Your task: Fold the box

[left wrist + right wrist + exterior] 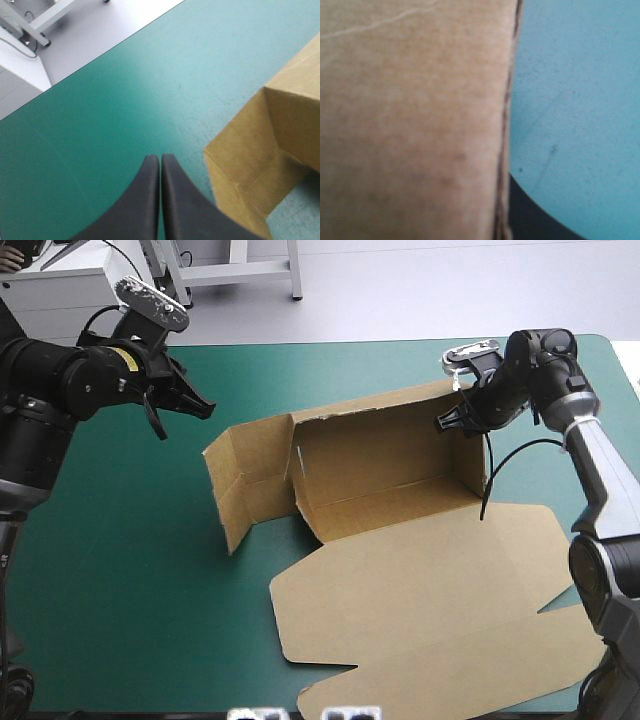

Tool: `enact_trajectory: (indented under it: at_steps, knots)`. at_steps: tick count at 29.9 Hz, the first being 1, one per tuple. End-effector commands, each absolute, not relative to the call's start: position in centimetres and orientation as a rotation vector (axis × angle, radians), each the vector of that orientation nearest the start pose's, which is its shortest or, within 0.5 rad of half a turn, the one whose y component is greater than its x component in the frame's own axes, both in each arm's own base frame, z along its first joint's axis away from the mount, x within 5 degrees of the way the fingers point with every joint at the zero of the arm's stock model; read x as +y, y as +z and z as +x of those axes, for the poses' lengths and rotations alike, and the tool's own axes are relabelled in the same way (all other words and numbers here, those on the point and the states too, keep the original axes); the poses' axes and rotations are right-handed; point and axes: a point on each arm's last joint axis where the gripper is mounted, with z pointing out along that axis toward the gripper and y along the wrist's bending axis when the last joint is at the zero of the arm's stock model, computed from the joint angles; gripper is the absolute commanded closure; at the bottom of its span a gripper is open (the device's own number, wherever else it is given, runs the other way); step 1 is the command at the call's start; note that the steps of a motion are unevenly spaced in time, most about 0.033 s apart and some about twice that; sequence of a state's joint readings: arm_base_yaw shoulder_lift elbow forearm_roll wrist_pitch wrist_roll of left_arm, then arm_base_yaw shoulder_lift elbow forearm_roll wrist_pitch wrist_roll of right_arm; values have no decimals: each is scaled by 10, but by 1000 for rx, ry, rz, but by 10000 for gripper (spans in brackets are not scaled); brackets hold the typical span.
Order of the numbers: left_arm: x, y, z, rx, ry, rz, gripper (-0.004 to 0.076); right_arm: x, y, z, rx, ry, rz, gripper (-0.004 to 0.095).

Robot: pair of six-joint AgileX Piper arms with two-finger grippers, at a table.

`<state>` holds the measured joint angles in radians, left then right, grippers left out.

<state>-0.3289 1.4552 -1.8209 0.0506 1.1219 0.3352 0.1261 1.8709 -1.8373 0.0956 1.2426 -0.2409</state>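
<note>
While its walls are raised but judged untucked, the box is gripped between the right fingers; the left fingers are closed, empty, with the box beside them.

Brown box, walls up, lid flat
</note>
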Motion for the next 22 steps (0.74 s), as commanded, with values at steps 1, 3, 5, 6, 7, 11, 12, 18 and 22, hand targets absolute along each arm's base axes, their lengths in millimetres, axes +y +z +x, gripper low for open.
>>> enact_trajectory:
  at_steps: [1, 3, 5, 6, 7, 11, 12, 18, 22]
  knots:
    - [-81, 504, 260, 1952, 22, 689, 732, 60, 344, 405, 2668, 138, -485, 926]
    - [-79, 499, 257, 1937, 25, 680, 732, 61, 330, 413, 2696, 141, -488, 926]
    - [-78, 494, 254, 1905, 27, 667, 732, 62, 316, 422, 2726, 142, -491, 926]
    - [-78, 490, 252, 1891, 27, 661, 732, 63, 310, 426, 2737, 143, -495, 926]
    - [-77, 484, 250, 1882, 28, 657, 732, 63, 303, 430, 2750, 144, -497, 926]
    - [-74, 458, 236, 1893, 2, 632, 732, 64, 282, 440, 2792, 142, -508, 926]
    - [-73, 454, 231, 1883, -11, 624, 732, 64, 279, 441, 2799, 143, -508, 926]
    - [-63, 415, 195, 1790, -69, 547, 732, 66, 269, 443, 2829, 140, -503, 926]
    - [-55, 385, 162, 1778, -105, 514, 732, 69, 270, 432, 2846, 131, -519, 926]
